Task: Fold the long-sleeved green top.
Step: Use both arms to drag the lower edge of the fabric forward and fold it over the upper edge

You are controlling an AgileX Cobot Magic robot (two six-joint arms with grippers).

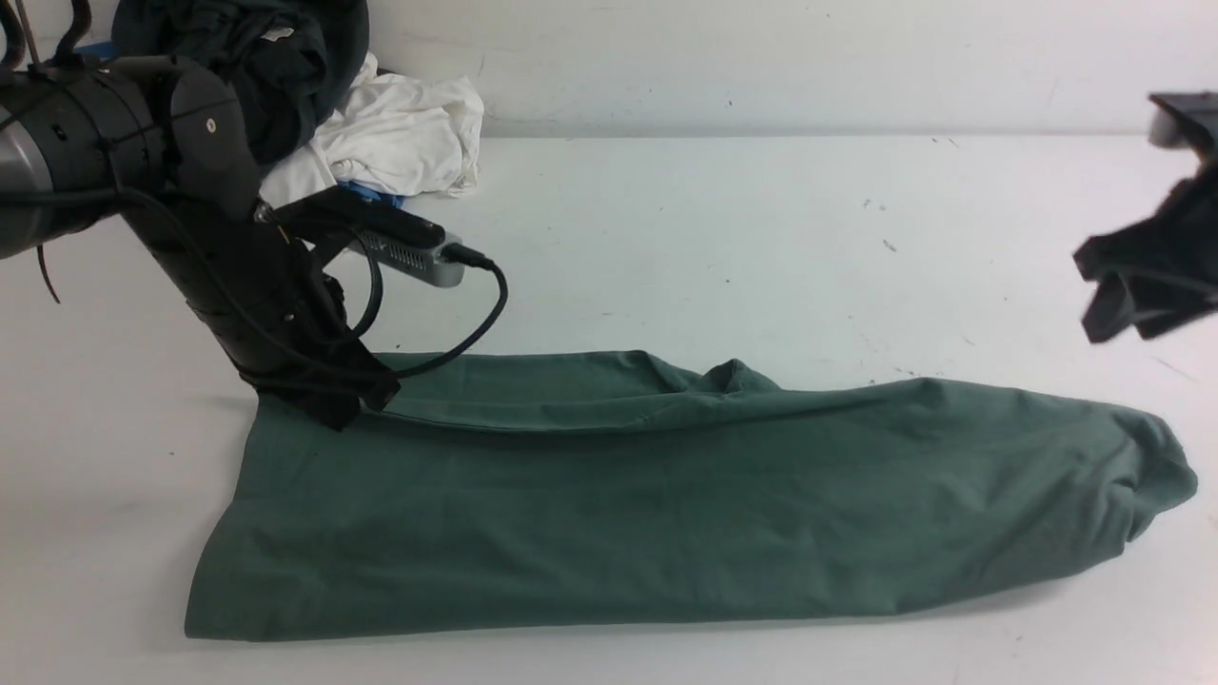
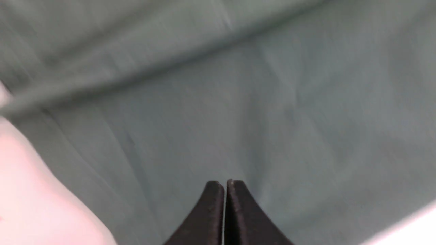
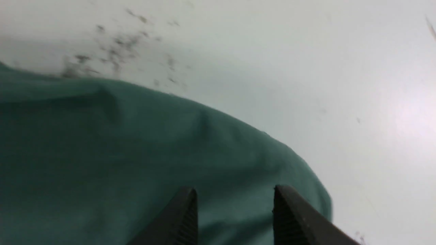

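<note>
Green long-sleeved top: folded into long flat band across table, lightly wrinkled.

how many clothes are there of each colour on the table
green top: 1
dark garment: 1
white garment: 1
blue garment, only a scrap shows under the white one: 1
total: 4

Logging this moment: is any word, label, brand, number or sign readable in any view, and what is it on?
No text can be read in any view.
green long-sleeved top: only plain cloth shows, no logo or label in sight.
dark garment: a small pale patch, possibly a label, too small to read.
white garment: no print visible.
</note>
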